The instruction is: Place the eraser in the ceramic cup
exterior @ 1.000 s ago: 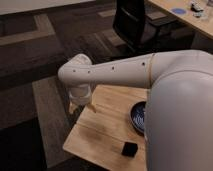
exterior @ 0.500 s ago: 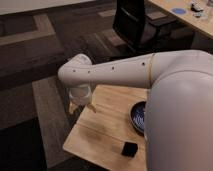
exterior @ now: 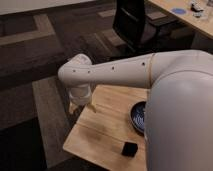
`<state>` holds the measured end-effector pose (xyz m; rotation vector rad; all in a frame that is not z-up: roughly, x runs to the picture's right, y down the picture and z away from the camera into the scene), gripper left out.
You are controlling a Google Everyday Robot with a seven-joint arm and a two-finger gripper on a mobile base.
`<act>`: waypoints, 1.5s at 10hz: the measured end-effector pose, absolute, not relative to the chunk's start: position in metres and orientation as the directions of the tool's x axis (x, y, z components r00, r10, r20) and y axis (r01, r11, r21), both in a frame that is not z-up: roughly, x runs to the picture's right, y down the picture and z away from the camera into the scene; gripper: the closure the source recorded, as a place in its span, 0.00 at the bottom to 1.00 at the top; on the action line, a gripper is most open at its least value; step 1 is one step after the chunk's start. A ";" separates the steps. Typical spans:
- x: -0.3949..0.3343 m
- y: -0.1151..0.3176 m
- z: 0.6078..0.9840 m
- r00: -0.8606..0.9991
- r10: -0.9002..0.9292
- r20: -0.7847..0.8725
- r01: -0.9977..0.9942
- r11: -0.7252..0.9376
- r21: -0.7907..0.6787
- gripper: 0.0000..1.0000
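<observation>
The eraser (exterior: 130, 148), a small matte black block, lies on the wooden table (exterior: 100, 132) near its front edge. The ceramic cup (exterior: 137, 117), a dark blue glazed bowl with pale swirl lines, sits at the table's right side, partly hidden behind my white arm. My gripper (exterior: 80, 105) hangs below the arm's wrist over the table's far left edge, well left of both the eraser and the bowl.
My large white arm (exterior: 125, 72) crosses the view and covers the table's right part. A black office chair (exterior: 135, 22) stands behind on the dark carpet. A light desk (exterior: 187, 12) with small items is at top right.
</observation>
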<state>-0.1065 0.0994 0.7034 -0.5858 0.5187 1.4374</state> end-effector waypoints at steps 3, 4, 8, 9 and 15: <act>-0.106 0.099 0.703 0.071 0.756 -0.651 -0.997 0.041 -0.061 0.35; -0.106 0.099 0.703 0.071 0.755 -0.651 -0.997 0.041 -0.061 0.35; -0.073 0.112 0.696 -0.007 0.749 -0.662 -1.000 -0.009 0.001 0.35; -0.066 0.115 0.693 -0.025 0.748 -0.663 -1.000 -0.020 0.015 0.35; 0.034 0.152 0.641 -0.170 0.727 -0.665 -0.983 -0.074 0.170 0.35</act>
